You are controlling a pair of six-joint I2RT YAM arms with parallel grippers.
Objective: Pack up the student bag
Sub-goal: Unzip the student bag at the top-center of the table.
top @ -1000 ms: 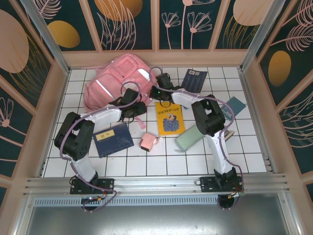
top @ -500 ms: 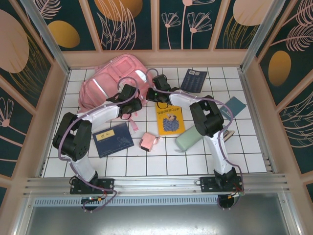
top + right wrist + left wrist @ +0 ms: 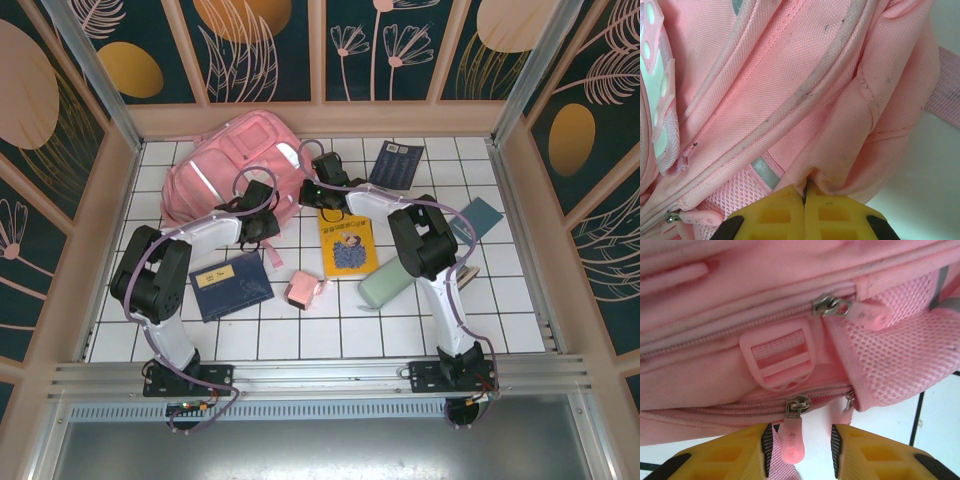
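Note:
The student bag [image 3: 228,166], a big soft pink backpack, lies at the back left of the tiled floor. My left gripper [image 3: 262,224] is at its near edge. In the left wrist view that gripper [image 3: 801,434] stands partly open astride a pink zipper pull [image 3: 792,441]. The pull hangs from a metal slider [image 3: 796,405] and lies between the pads, clear of both. My right gripper [image 3: 313,190] is at the bag's right side. Seen from the right wrist, it [image 3: 805,188] is shut on a pinched fold of the bag's fabric [image 3: 850,150].
On the floor lie a yellow book [image 3: 346,241], a blue notebook [image 3: 231,284], a small pink pouch [image 3: 303,290] and a pale green bottle [image 3: 385,281]. A dark booklet [image 3: 393,164] and a teal book [image 3: 473,220] are at the right. Wooden walls enclose the floor.
The bag has shifted a little to the left with the right gripper pinching it. My left gripper moved up to the bag's edge and its jaws narrowed around the zipper pull.

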